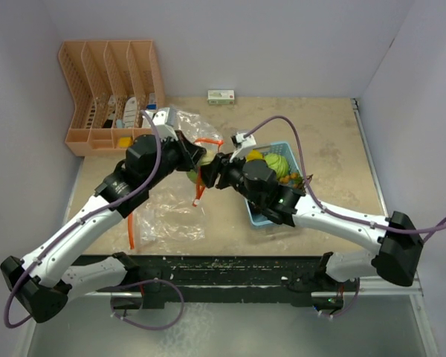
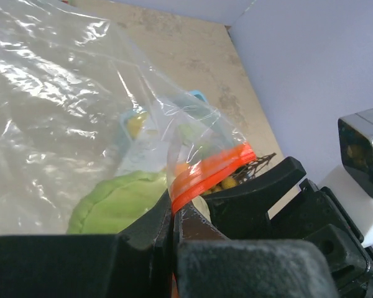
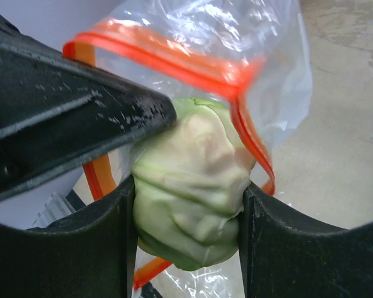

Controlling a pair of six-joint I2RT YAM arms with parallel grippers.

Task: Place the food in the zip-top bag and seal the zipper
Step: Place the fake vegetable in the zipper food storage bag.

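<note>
The clear zip-top bag (image 1: pixel 171 216) with an orange zipper strip (image 1: pixel 206 141) hangs from my left gripper (image 1: pixel 198 156), which is shut on the zipper edge (image 2: pixel 205 171). My right gripper (image 1: pixel 216 168) is shut on a pale green leafy food piece (image 3: pixel 189 186) and holds it right at the bag's open mouth (image 3: pixel 174 62). The same green piece shows through the plastic in the left wrist view (image 2: pixel 115 202). More food, a green piece (image 1: pixel 278 162) and a yellow fruit (image 1: pixel 254 155), lies in the light blue tray (image 1: pixel 262 217).
An orange slotted organiser (image 1: pixel 110 93) stands at the back left. A small white and green box (image 1: pixel 221 96) lies by the back wall. The blue tray sits under my right arm. White walls close in the back and both sides.
</note>
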